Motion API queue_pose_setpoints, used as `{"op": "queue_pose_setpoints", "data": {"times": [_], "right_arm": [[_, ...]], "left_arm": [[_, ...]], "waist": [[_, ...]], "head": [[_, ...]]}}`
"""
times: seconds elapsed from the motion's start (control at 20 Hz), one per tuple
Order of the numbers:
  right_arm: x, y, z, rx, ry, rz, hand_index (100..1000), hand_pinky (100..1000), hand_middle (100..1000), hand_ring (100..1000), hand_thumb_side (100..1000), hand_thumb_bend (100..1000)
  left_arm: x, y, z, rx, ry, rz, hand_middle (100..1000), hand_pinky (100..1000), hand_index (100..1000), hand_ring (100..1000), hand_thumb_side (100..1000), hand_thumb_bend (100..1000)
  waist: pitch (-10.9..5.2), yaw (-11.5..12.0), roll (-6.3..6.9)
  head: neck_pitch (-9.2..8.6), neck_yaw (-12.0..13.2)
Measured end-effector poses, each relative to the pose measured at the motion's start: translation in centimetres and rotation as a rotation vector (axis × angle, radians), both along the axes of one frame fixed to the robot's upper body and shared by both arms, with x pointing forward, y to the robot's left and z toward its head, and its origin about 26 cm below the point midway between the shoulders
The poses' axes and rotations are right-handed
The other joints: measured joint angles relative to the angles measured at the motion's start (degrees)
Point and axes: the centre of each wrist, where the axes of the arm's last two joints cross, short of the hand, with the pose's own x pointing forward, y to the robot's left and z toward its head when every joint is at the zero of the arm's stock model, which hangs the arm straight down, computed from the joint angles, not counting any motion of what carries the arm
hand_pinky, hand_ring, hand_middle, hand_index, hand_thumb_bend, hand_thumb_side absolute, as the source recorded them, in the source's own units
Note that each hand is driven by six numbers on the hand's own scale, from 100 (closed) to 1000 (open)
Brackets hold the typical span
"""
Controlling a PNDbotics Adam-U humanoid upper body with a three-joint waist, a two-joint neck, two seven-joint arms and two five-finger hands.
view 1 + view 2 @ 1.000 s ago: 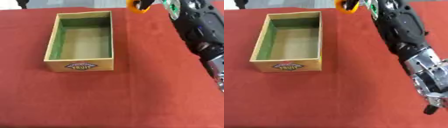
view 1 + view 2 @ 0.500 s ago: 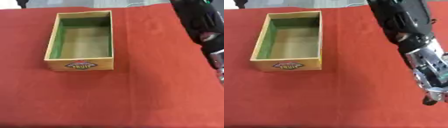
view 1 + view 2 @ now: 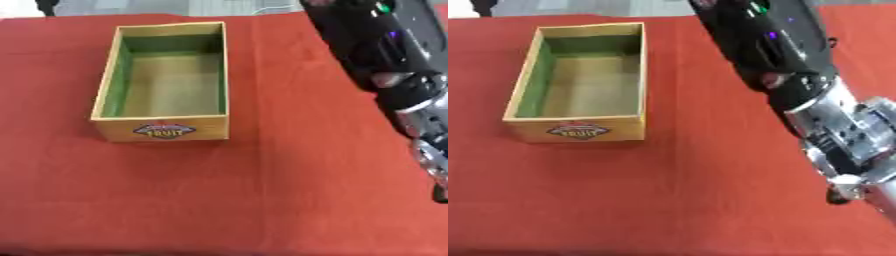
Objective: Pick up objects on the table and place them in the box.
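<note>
A wooden box with green inner walls and a "FRUIT" label on its front stands left of centre on the red table; its inside shows nothing but the bare bottom. My right arm, black with a silver joint lower down, reaches from the lower right up past the box's right side and leaves the picture at the top edge. Its hand is out of view, and so is whatever it holds. No loose object shows on the table. My left hand is nowhere in view.
The red cloth covers the table to its far edge, with grey floor beyond. A dark shape stands past the far left corner.
A second ago my right hand showed at the top edge with an orange thing in it. It has since left the picture upward, and the arm has swung a little left, nearer the box.
</note>
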Motion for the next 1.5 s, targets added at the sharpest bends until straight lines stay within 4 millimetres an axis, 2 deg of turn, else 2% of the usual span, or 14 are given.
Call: {"op": "queue_pose_setpoints", "data": {"times": [0.3, 0.75, 0.8, 0.85, 1.15, 1.3, 1.35, 1.4, 1.45, 1.5], "right_arm": [[-0.2, 1.5, -2.7, 0.031, 0.08, 0.043, 577, 597, 520, 654, 277, 100], [0.3, 2.1, -5.8, -0.017, 0.185, 0.046, 579, 596, 527, 662, 278, 100], [0.5, 2.2, -6.1, -0.025, 0.196, 0.045, 580, 599, 527, 666, 142, 100], [0.6, 2.4, -6.4, -0.032, 0.204, 0.044, 582, 601, 536, 669, 277, 100], [1.9, 2.7, -8.6, -0.07, 0.267, 0.007, 599, 630, 558, 705, 281, 100], [2.6, 2.8, -9.7, -0.092, 0.299, -0.011, 611, 651, 596, 727, 287, 100], [2.8, 2.8, -10.1, -0.101, 0.31, -0.015, 618, 676, 644, 756, 292, 100], [3.0, 2.8, -10.4, -0.113, 0.322, -0.018, 628, 689, 676, 770, 201, 100], [3.2, 2.9, -10.8, -0.125, 0.334, -0.021, 636, 697, 705, 778, 295, 100], [3.4, 2.9, -11.2, -0.136, 0.347, -0.025, 657, 713, 741, 793, 296, 100]], "left_arm": [[0.0, -0.1, 0.2, 0.001, -0.008, -0.004, 618, 545, 727, 565, 861, 109], [0.1, -0.1, 0.3, 0.0, -0.011, -0.006, 618, 545, 726, 565, 860, 106], [0.1, -0.1, 0.3, 0.0, -0.011, -0.007, 617, 545, 726, 565, 860, 106], [0.1, -0.1, 0.3, -0.001, -0.011, -0.008, 618, 545, 726, 565, 860, 106], [0.1, -0.1, 0.3, -0.003, -0.01, -0.01, 618, 544, 725, 565, 861, 105], [0.1, -0.1, 0.3, -0.003, -0.01, -0.01, 618, 544, 725, 565, 860, 103], [0.1, -0.1, 0.3, -0.003, -0.01, -0.011, 618, 544, 724, 565, 861, 103], [0.1, -0.1, 0.3, -0.004, -0.01, -0.011, 618, 544, 724, 565, 861, 103], [0.1, -0.1, 0.3, -0.004, -0.01, -0.012, 618, 544, 724, 565, 860, 103], [0.1, -0.1, 0.3, -0.004, -0.01, -0.012, 618, 544, 724, 565, 860, 103]], "waist": [[0.33, 0.5, 0.13], [0.68, 0.5, 0.17], [0.69, 0.6, 0.17], [0.69, 0.6, 0.17], [0.99, 0.7, 0.17], [1.05, 0.8, 0.17], [1.08, 0.8, 0.17], [1.12, 0.8, 0.17], [1.16, 0.8, 0.17], [1.17, 0.9, 0.15]], "head": [[0.0, -0.8], [-0.09, -1.0], [-0.1, -1.0], [-0.13, -1.0], [-0.58, -1.3], [-0.59, -1.5], [-0.59, -1.5], [-0.6, -1.5], [-0.6, -1.5], [-0.61, -1.6]]}}
